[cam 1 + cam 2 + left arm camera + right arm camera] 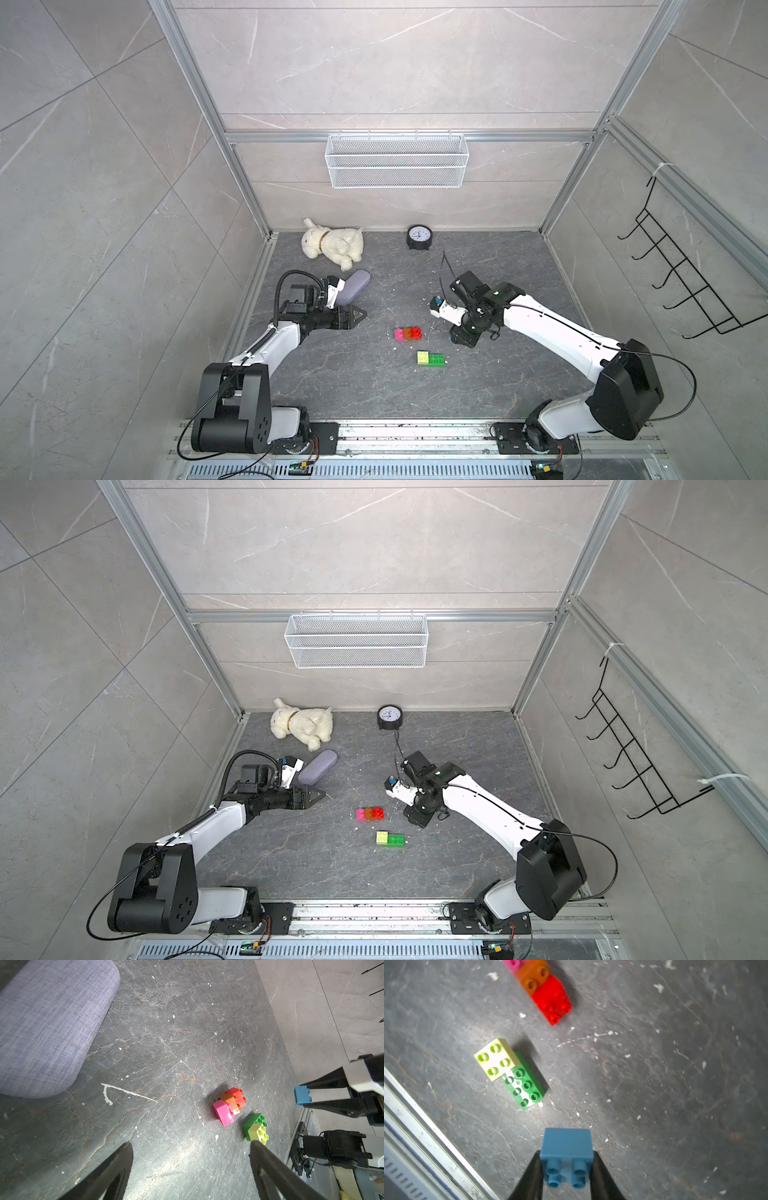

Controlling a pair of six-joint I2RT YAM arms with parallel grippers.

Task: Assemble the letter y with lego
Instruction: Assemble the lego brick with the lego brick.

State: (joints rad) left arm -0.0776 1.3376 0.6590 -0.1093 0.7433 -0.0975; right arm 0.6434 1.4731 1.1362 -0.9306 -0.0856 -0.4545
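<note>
The lego lies as two joined groups on the dark floor. A pink, orange and red row (pixel 409 333) (pixel 370 813) (pixel 228 1105) (pixel 544 987) lies on its side. Nearer the front, a yellow-green brick (pixel 423 358) (pixel 495 1059) sits on one end of a longer green brick (pixel 437 360) (pixel 525 1086). My right gripper (pixel 457 337) (pixel 566 1167) hangs above the floor to the right of them, shut on a blue brick (pixel 566 1147) (pixel 302 1095). My left gripper (pixel 361 314) (pixel 190 1145) stands open and empty, well left of the bricks. No whole letter y is in view.
A lilac oblong case (pixel 353 286) (pixel 47 1028) lies beside the left wrist. A white plush dog (pixel 332 247) and a black clock (pixel 419 237) stand by the back wall. A wire basket (pixel 397 166) hangs on that wall, and a black hook rack (pixel 685 282) on the right one.
</note>
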